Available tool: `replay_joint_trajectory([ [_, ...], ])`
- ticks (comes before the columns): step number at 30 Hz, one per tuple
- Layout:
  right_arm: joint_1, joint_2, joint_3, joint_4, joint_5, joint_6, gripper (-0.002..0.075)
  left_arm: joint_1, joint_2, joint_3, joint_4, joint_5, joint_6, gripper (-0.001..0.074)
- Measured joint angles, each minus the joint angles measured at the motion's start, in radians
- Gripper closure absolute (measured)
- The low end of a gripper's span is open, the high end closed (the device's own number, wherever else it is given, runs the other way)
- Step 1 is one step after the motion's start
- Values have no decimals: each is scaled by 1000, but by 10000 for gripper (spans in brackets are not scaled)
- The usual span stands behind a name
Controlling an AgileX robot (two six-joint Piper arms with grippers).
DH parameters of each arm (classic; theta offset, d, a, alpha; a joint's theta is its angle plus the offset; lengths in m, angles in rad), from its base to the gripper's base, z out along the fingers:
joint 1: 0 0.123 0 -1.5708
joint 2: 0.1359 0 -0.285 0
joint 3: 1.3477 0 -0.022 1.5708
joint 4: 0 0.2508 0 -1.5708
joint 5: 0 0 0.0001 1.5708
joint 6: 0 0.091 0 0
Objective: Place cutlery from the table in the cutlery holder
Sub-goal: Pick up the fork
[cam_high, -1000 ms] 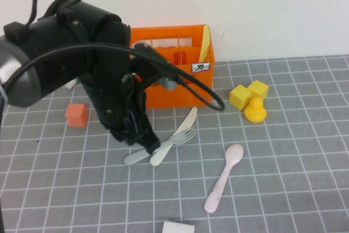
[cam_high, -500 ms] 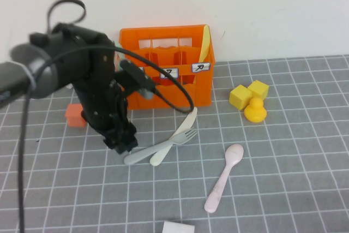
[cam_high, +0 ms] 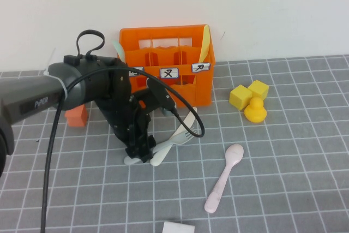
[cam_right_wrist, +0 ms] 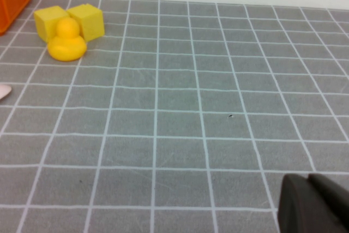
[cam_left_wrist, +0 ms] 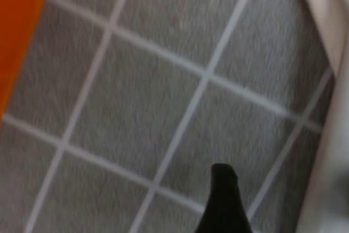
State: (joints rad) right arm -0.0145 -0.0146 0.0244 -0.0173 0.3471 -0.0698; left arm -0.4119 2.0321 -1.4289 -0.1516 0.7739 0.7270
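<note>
The left hand point(cam_high: 139, 154) has dropped in front of the bright orange slotted plastic crate point(cam_high: 166, 72) to the grey gridded worktop point(cam_high: 283, 151), jaws now spread over the crossed grey-blue plastic fork point(cam_high: 175, 139) and cream-white plastic knife point(cam_high: 182, 126) handles. A pickup looks imminent. The right hand point(cam_right_wrist: 313, 203) sits closed, parked right.

- I see a yellow duck point(cam_high: 254, 109) right of the crate, touching two yellow cubes point(cam_high: 240, 96) just behind it.
- I see an orange cube point(cam_high: 76, 115) on the left.
- I see a white object point(cam_high: 178, 227), cut off at the near edge.
</note>
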Motion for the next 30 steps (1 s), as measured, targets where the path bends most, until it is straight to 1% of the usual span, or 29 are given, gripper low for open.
replay_joint_trajectory([
  [8, 0, 0, 0, 0, 0, 0, 729, 0, 2, -2, -81, -18, 61, 282],
  [16, 0, 0, 0, 0, 0, 0, 729, 0, 18, -4, -86, -18, 81, 282],
  [19, 0, 0, 0, 0, 0, 0, 729, 0, 29, -6, -90, -18, 81, 297],
  [22, 0, 0, 0, 0, 0, 0, 729, 2, 31, -11, -101, -20, 81, 347],
  [24, 0, 0, 0, 0, 0, 0, 729, 3, 34, -14, -108, -22, 81, 413],
  [27, 0, 0, 0, 0, 0, 0, 729, 3, 34, -15, -130, -6, 81, 580],
  [28, 0, 0, 0, 0, 0, 0, 729, 3, 34, -17, -132, 6, 81, 569],
  [30, 0, 0, 0, 0, 0, 0, 729, 3, 34, -17, -132, 29, 81, 570],
])
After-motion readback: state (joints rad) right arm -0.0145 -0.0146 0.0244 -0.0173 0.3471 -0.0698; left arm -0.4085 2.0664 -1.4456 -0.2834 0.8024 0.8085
